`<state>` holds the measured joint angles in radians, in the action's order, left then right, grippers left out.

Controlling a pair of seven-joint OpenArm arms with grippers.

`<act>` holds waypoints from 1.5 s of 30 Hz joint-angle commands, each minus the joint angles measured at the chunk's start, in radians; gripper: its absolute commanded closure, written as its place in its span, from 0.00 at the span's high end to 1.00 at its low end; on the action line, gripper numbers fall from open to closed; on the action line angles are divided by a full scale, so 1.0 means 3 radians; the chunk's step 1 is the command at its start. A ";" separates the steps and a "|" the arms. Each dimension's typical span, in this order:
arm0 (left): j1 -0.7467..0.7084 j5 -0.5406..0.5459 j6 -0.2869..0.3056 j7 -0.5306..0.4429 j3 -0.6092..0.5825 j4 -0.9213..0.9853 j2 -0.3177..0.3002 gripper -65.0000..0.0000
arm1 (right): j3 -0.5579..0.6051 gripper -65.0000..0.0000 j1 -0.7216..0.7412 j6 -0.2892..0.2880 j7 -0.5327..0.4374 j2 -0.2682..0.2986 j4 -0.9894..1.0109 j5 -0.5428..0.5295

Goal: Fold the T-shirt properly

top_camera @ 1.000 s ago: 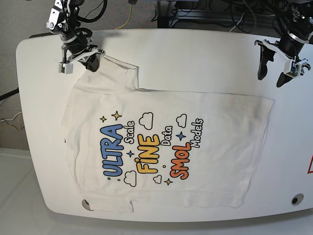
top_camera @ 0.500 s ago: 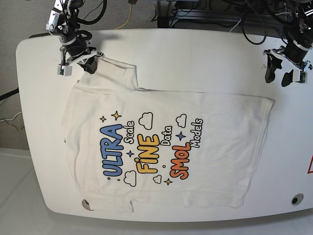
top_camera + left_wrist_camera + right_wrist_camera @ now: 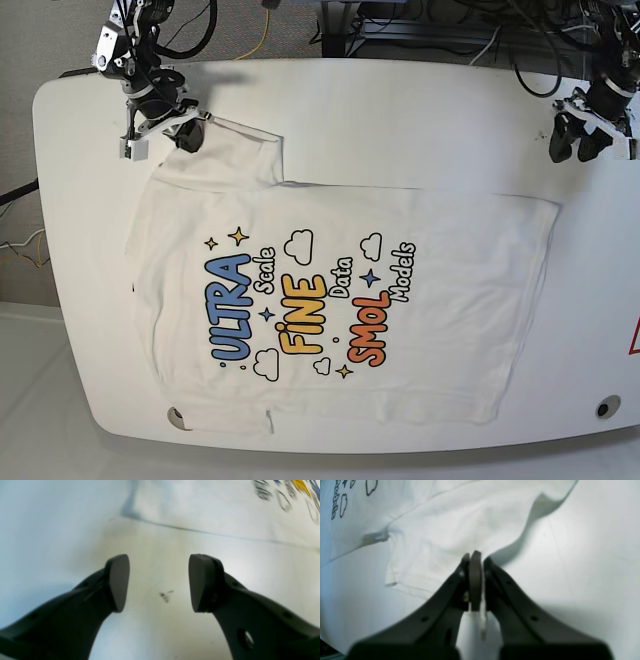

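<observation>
T-shirt (image 3: 340, 300): lies spread, print up, across the middle of the white table (image 3: 400, 110).
Right gripper (image 3: 185, 135): upper left of the base view, jaws pressed together on the T-shirt's sleeve edge.
Left gripper (image 3: 577, 143): upper right, jaws apart, nothing between them, above bare table.

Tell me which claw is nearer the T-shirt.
Right. The right claw is shut on a sleeve of the T-shirt. The left claw is open over bare table, clear of the shirt's edge.

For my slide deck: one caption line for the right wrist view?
Right gripper shut on a sleeve edge of the white T-shirt, lifting it off the table.
</observation>
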<state>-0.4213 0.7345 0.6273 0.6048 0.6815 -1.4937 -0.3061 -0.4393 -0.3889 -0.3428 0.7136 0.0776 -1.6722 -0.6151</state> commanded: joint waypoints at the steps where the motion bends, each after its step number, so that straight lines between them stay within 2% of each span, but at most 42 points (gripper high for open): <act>1: 0.0138 0.0065 -0.0087 0.0032 0.0062 0.0145 -0.0073 0.57 | -0.0006 0.00 0.0005 -0.0007 -0.0033 0.0020 -0.0035 -0.0025; 6: 0.0282 0.0068 -0.0156 0.0092 0.0042 0.0364 -0.0100 0.57 | -0.0002 0.00 0.0002 0.0000 -0.0040 0.0018 -0.0034 0.0010; 8: 0.0439 0.0057 -0.0240 0.0057 0.0010 0.0576 -0.0150 0.57 | -0.0006 0.00 -0.0029 -0.0013 -0.0034 0.0011 -0.0044 0.0052; 18: 0.0730 0.0129 -0.0300 -0.0021 -0.0204 0.1038 -0.0209 0.56 | -0.0004 0.00 -0.0037 -0.0014 -0.0053 0.0011 -0.0052 0.0059; 20: 0.0868 0.0223 -0.0265 0.0048 -0.0316 0.1219 -0.0245 0.56 | 0.0006 0.00 -0.0029 -0.0003 -0.0042 0.0006 -0.0053 0.0064; 28: 0.0967 0.0310 -0.0252 0.0083 -0.0488 0.1301 -0.0305 0.56 | 0.0015 0.00 -0.0024 -0.0007 -0.0034 0.0008 -0.0054 0.0073; 32: 0.1006 0.0303 -0.0154 0.0125 -0.0574 0.1305 -0.0327 0.55 | 0.0022 0.00 0.0008 -0.0014 -0.0020 0.0007 -0.0042 0.0078; 45: 0.0954 0.0346 -0.0077 0.0242 -0.0549 0.1161 -0.0256 0.54 | 0.0047 0.00 0.0044 -0.0009 0.0006 0.0004 -0.0040 0.0109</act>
<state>-0.1291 0.8566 0.6102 0.6437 0.5125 -1.1248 -0.3786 -0.4236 -0.3752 -0.3412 0.7116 0.0723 -1.6733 -0.5804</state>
